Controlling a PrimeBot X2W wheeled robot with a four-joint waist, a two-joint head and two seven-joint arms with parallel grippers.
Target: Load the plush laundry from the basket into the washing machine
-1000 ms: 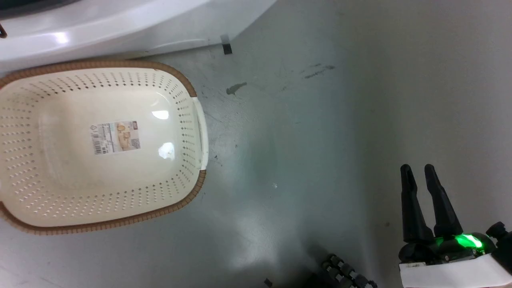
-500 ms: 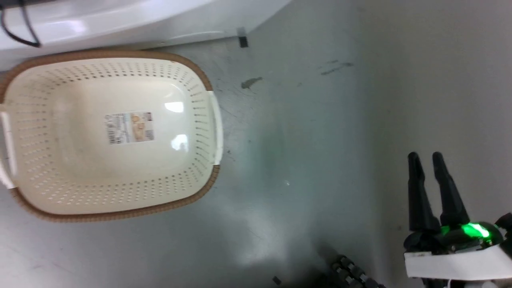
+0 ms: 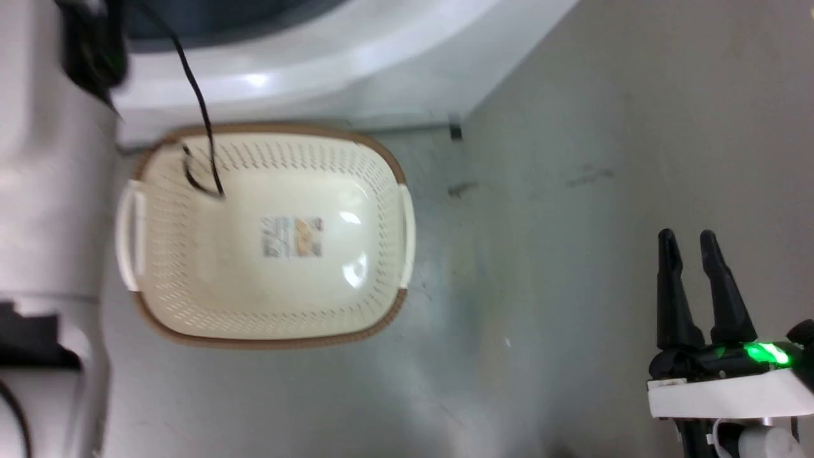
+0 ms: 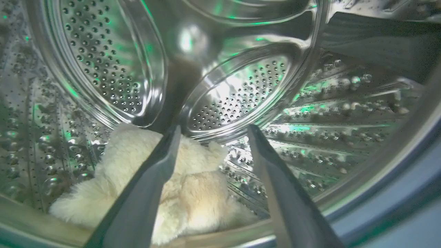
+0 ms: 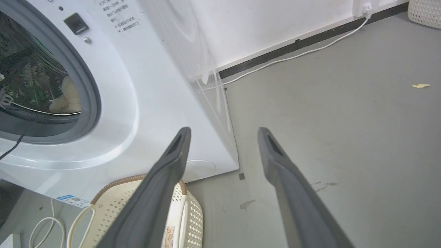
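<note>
The plush laundry (image 4: 196, 193) lies on the bottom of the steel drum (image 4: 241, 89), low and left of my left gripper (image 4: 213, 129). That gripper is open inside the drum, nothing between its fingers. The plush (image 5: 67, 94) also shows through the round opening of the washing machine (image 5: 144, 89). The basket (image 3: 191, 305) stands on the floor before the washing machine (image 3: 331, 57), holding only its label sticker (image 3: 292, 236). My right gripper (image 3: 685, 238) hangs open over bare floor, right of the basket. In the right wrist view the right gripper (image 5: 224, 131) points past the basket (image 5: 193, 213).
My pale left forearm (image 3: 51, 191) runs up the left edge, a black cable (image 3: 203, 127) drooping over the basket's rim. A white cord (image 5: 293, 57) follows the baseboard. A yellow scrap (image 5: 421, 85) and a white woven bin (image 5: 425, 12) sit far right.
The head camera has shifted: basket and washer now sit further right and look smaller, and my left forearm and cable have entered at the left. The right gripper stays open.
</note>
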